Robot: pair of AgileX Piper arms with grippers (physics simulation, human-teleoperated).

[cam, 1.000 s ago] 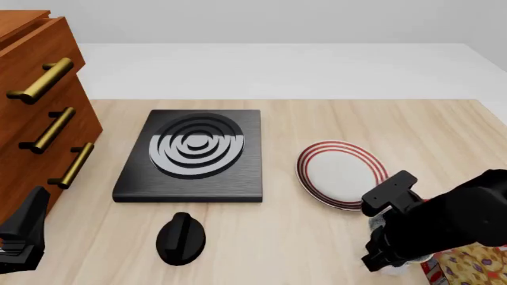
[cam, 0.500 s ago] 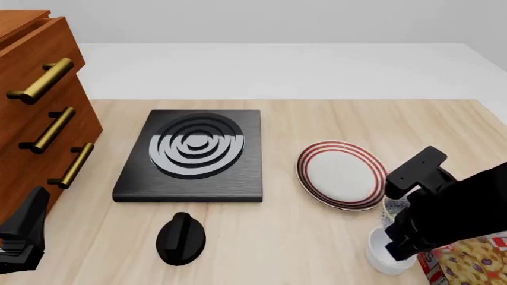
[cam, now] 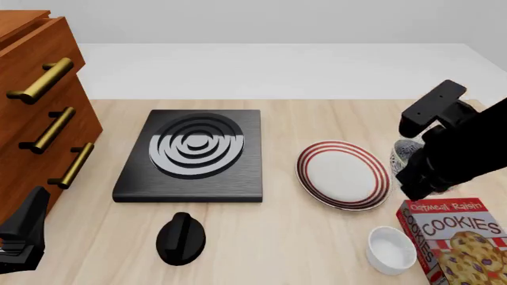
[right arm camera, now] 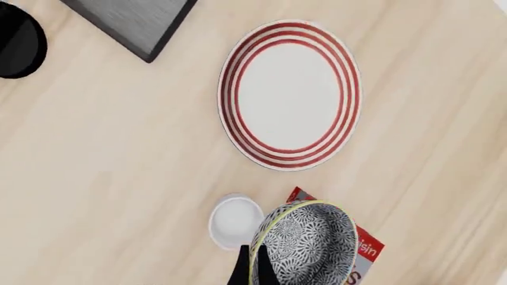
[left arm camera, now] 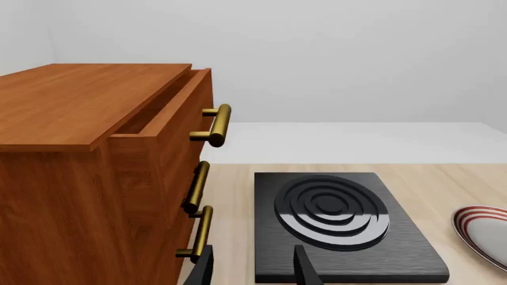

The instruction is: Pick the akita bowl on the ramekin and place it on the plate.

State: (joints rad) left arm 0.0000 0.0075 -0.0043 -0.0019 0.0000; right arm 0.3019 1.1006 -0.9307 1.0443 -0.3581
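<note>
The akita bowl (right arm camera: 307, 244), speckled black and white, hangs in the air with my right gripper (right arm camera: 252, 268) shut on its rim. In the front view only a sliver of the bowl (cam: 405, 152) shows behind the right gripper (cam: 414, 171), just right of the plate. The red-ringed plate (cam: 342, 174) lies bare on the table, also seen as the plate (right arm camera: 289, 95) from the right wrist. The white ramekin (cam: 390, 250) stands alone near the front edge, below the bowl (right arm camera: 235, 221). My left gripper (cam: 22, 237) rests open at the front left, far from all of these.
A cookies box (cam: 454, 238) lies right of the ramekin. A black stove plate (cam: 192, 154) fills the table's middle, with a black knob (cam: 181, 237) in front of it. A wooden drawer cabinet (cam: 40, 119) with brass handles stands at the left.
My right gripper has lifted the akita bowl off the ramekin and carried it up and away from the front edge, uncovering the ramekin and the cookies box. The left arm has not moved.
</note>
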